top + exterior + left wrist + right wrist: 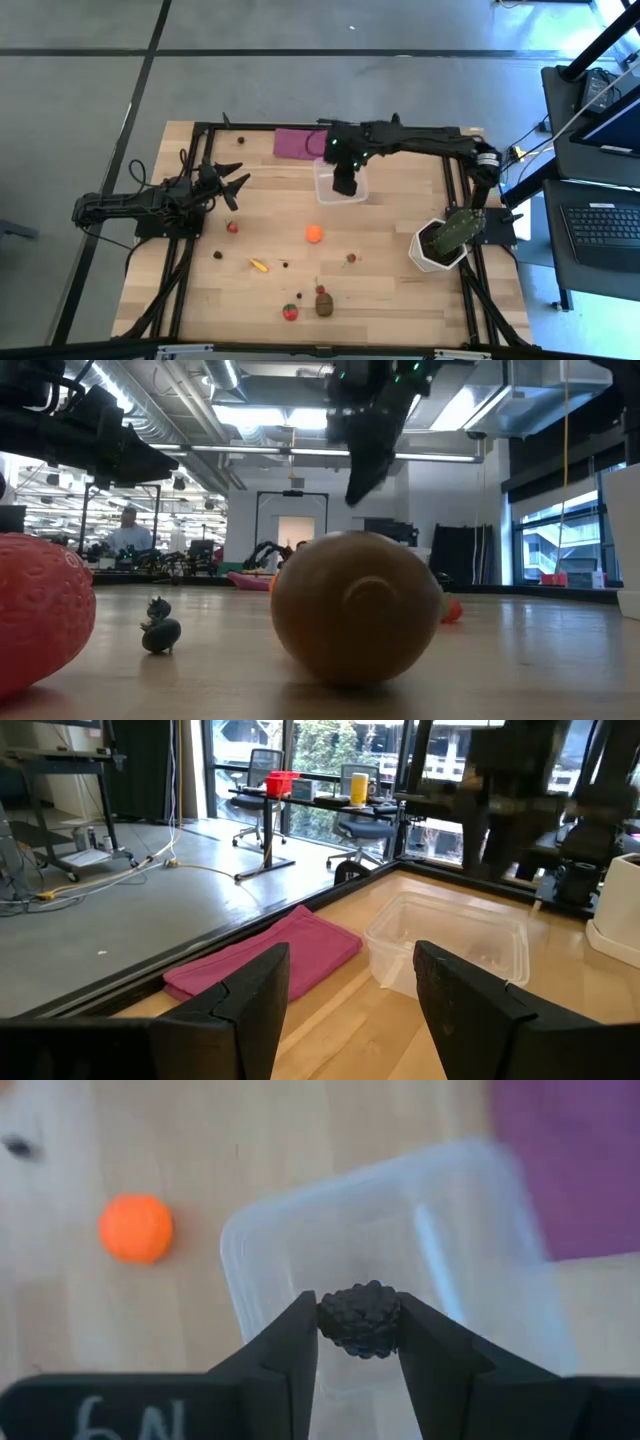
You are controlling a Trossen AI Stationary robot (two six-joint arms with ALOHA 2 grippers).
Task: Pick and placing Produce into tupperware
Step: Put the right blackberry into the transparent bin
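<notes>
A: What is lying nearest the front edge of the table?

B: A red strawberry and a brown oval lump are sitting there, with a tiny dark bit close by. Farther in, a yellow banana, a small red piece and the orange ball are all waiting loose on the wood.

A: And the arms?

B: The left end effector is resting released at the left side, gripping nothing. The right end effector is hovering over the tupperware, clenched on a dark bumpy berry.

A: So how far along is it?

B: Early, I judge. The tupperware is looking empty, the berry is about to be dropped, and most produce is left. Beyond it, a purple cloth is lying flat.
</notes>
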